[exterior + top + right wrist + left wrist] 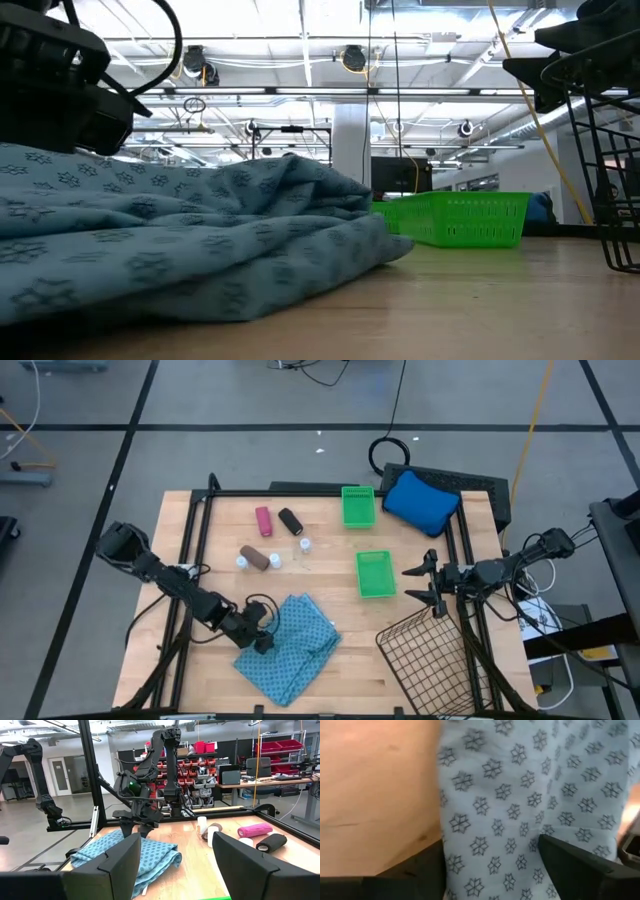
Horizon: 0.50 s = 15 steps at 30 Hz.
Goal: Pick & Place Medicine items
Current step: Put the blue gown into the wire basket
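The medicine items lie on the far left part of the table in the high view: a magenta cylinder [263,521], a black one [290,521], a brownish one [255,558] and three tiny white vials [304,545] [242,562] [275,560]. No gripper is near them. My left gripper [265,640] is open and points down at the left edge of the teal patterned cloth [290,645]; the left wrist view shows the cloth [520,795] between its two fingers. My right gripper [418,584] is open and waits level by the right edge, beside a green tray [375,573]. My left gripper comes from above at the cloth's left edge [445,835], one finger [420,875] over bare wood and the other [580,865] over the cloth. I cannot tell whether the fingers touch the cloth. The cloth lies slack on the table.
A second green tray [358,506] and a blue cushion [420,502] sit at the far edge. A wire basket [430,655] stands at the near right corner. A black frame [195,530] runs around the table. Bare wood shows between the cloth and the trays.
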Each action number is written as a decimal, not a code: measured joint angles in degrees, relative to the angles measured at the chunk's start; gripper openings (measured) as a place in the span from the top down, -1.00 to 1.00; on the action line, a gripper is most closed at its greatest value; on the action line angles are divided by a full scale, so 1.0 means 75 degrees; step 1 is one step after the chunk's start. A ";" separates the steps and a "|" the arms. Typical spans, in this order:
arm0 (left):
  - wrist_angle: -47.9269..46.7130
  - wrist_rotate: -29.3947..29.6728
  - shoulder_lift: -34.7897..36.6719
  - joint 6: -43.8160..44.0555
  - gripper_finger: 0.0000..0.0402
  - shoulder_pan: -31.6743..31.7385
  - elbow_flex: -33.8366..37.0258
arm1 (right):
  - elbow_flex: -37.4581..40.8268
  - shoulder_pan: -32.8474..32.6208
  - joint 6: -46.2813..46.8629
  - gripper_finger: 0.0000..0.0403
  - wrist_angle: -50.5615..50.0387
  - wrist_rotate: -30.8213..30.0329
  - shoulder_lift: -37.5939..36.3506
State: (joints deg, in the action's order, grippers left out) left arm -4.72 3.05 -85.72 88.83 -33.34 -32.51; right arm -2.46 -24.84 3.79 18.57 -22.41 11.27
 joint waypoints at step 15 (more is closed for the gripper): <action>0.0331 -0.0057 -0.0801 0.0033 0.80 0.0050 -0.0025 | 0.0000 0.0000 -0.0002 -0.18 0.0000 0.0000 0.0003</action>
State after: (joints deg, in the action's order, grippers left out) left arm -2.24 2.62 -91.72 89.08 -32.96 -32.70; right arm -2.46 -24.84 3.78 18.57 -22.41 11.29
